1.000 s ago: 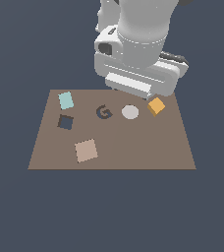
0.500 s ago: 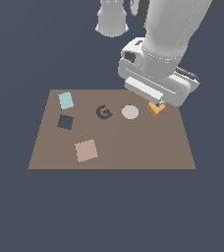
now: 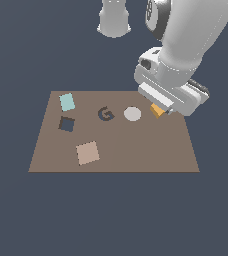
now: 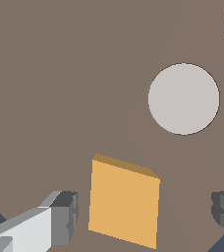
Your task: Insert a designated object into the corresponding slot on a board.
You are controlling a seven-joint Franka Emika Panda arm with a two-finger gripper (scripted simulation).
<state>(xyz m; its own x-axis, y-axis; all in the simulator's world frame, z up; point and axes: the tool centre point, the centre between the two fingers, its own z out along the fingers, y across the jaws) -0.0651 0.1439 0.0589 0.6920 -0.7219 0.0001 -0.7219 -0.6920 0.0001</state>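
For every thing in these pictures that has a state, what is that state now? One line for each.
Gripper: open, fingers on either side of the cube, not touching it.
Orange cube: lying on the board, not gripped.
Navy square slot: empty.
Board: flat.
Grey disc: lying flat.
Teal rectangle: lying flat.
Tan square: lying flat.

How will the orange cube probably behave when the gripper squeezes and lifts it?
The orange cube looks rigid with flat faces, so it should sit stably and not roll. Its sides appear turned relative to the open gripper fingers, so it may twist slightly as they close.
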